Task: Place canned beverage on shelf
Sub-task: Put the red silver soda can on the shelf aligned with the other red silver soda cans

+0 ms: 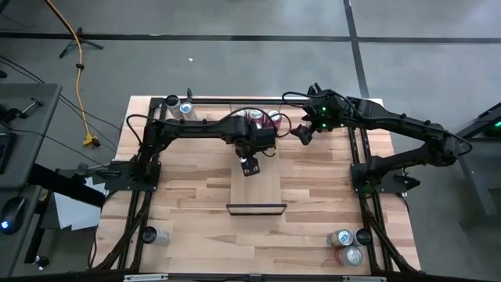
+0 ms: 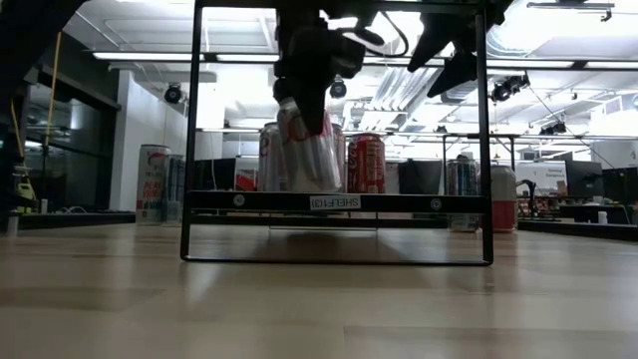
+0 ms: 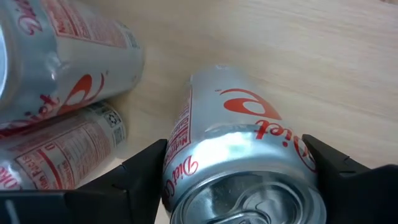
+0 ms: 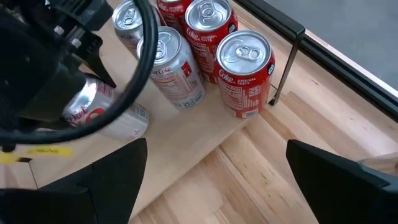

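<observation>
The step in hand looks like the release: the left end effector (image 3: 239,171) has a silver Diet Coke can (image 3: 245,155) between its fingers (image 3: 140,171), low over the shelf (image 1: 262,184); the fingers stand at either side of the can, close to its wall, but whether they pinch it or have just let go I cannot tell. In the low view the can (image 2: 309,150) reads as roughly upright with its base at or near the shelf board; contact itself is not clear from any view.

The next move, as I judge it, calls for spreading the fingers fully and lifting straight up, so the can is not dragged or tipped into its neighbours; two more silver cans (image 3: 56,81) sit just beside it, and red Coke cans (image 4: 245,71) stand close behind on the same board, so there is little room for a sideways exit.

The right end effector (image 4: 211,180) hangs spread and empty near the far end of the shelf, waiting.

The can is silver with red lettering, pull-tab top up and unopened, its wall slightly dented or creased near the top; it will likely stand steady if set flat. The shelf is a pale wood board in a black frame in the middle of the table (image 1: 313,235).
</observation>
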You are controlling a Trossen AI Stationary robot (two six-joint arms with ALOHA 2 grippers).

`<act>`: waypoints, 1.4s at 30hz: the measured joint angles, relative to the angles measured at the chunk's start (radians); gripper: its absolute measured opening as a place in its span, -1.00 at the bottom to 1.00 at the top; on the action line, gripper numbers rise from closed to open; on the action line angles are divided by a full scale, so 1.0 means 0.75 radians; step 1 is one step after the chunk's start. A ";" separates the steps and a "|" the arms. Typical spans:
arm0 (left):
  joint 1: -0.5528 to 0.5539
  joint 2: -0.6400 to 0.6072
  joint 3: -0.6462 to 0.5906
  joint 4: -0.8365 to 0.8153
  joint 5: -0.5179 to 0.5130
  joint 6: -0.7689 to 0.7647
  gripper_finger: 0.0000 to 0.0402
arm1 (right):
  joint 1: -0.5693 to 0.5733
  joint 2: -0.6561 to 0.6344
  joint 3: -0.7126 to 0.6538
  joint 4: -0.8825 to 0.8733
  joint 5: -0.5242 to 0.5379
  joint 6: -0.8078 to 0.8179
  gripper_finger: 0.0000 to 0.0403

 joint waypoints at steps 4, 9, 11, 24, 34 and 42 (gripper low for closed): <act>-0.002 0.001 -0.001 0.019 -0.001 0.000 0.23 | 0.000 0.000 0.000 0.003 0.000 0.014 0.84; -0.002 0.003 -0.001 0.046 -0.014 0.000 0.24 | 0.000 0.000 0.000 0.022 0.008 0.014 0.84; -0.002 0.003 -0.001 0.047 -0.028 -0.007 0.24 | 0.000 0.000 0.000 0.031 0.009 0.014 0.84; -0.002 0.004 -0.001 0.045 -0.032 -0.001 0.24 | 0.000 0.000 0.000 0.070 0.010 0.012 0.84; -0.002 0.007 -0.003 0.044 -0.040 0.024 0.50 | 0.000 0.000 0.000 0.070 0.011 0.012 0.84; 0.001 -0.002 0.054 0.015 -0.030 0.054 0.80 | 0.000 0.000 0.000 0.081 0.009 0.012 0.84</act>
